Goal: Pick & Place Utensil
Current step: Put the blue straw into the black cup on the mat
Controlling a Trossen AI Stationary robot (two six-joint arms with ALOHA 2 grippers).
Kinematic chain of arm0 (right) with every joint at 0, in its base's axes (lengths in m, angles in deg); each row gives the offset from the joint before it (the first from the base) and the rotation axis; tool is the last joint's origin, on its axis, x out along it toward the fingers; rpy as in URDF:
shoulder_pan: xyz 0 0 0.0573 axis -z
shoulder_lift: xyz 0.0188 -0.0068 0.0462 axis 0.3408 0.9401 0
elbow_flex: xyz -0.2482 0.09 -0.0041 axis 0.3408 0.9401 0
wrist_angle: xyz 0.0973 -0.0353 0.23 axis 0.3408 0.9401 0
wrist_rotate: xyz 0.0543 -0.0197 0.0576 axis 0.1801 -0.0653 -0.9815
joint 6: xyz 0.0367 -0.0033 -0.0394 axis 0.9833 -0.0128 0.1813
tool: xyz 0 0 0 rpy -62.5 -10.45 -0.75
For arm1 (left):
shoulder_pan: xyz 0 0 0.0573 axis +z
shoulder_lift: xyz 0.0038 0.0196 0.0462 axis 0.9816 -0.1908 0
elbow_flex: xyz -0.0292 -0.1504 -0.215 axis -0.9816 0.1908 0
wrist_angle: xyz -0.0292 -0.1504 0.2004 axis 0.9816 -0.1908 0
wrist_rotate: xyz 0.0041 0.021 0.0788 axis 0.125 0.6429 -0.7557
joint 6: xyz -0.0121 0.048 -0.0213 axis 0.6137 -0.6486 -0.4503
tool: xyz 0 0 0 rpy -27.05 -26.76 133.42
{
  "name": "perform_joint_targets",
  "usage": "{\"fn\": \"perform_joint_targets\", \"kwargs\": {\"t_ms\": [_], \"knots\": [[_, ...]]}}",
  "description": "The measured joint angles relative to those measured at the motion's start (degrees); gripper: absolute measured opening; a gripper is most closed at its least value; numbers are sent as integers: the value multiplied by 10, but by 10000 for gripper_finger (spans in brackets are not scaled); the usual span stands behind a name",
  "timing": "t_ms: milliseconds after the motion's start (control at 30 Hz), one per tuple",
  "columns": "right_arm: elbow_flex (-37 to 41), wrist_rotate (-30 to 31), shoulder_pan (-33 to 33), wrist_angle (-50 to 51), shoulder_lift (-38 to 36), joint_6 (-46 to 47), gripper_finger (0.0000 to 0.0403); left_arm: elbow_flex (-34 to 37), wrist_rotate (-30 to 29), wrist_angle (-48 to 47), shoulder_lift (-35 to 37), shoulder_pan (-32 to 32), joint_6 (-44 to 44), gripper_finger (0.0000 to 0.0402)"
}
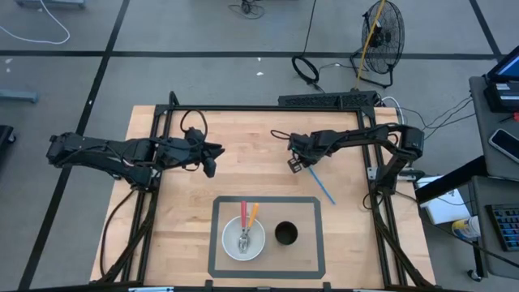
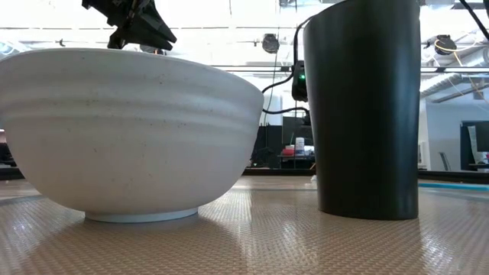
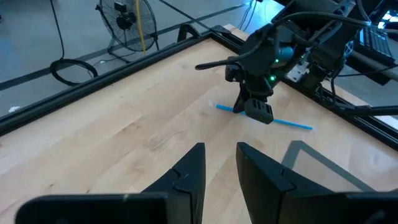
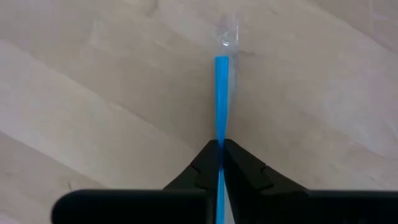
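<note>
A utensil with a thin blue handle (image 1: pixel 323 188) lies on the wooden table, right of centre; it also shows in the left wrist view (image 3: pixel 289 123). Its clear end (image 4: pixel 226 34) points away from my right gripper (image 1: pixel 296 164), which is shut on the handle. My left gripper (image 1: pixel 209 165) hangs open over the table's left middle, its fingers (image 3: pixel 193 169) apart and touching nothing. A white bowl (image 1: pixel 243 238) near the near edge holds utensils with red and orange handles. A black cup (image 1: pixel 285 234) stands beside it. My right gripper pinches the blue handle (image 4: pixel 220 140) between its two fingers, near the utensil's clear end. The fingers come from above, pointing down, and the handle runs lengthwise out through the gap between them. The rest of the handle (image 3: pixel 292 124) lies along the table.
The bowl (image 2: pixel 130 130) and the cup (image 2: pixel 367 107) stand on a grey-bordered mat (image 1: pixel 316 243) at the near middle. A black frame rail (image 1: pixel 268 107) runs along the table's far edge. Bare wood lies between the two grippers.
</note>
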Motion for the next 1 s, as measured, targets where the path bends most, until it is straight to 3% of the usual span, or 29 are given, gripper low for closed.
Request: {"fn": "perform_joint_targets", "kwargs": {"t_ms": [700,1000], "knots": [[0,4,-17,5,-1,-8,1,0,6,0,0,-8,1,93],[4,19,-28,-11,-50,-8,0,0,5,0,0,-8,4,93]]}}
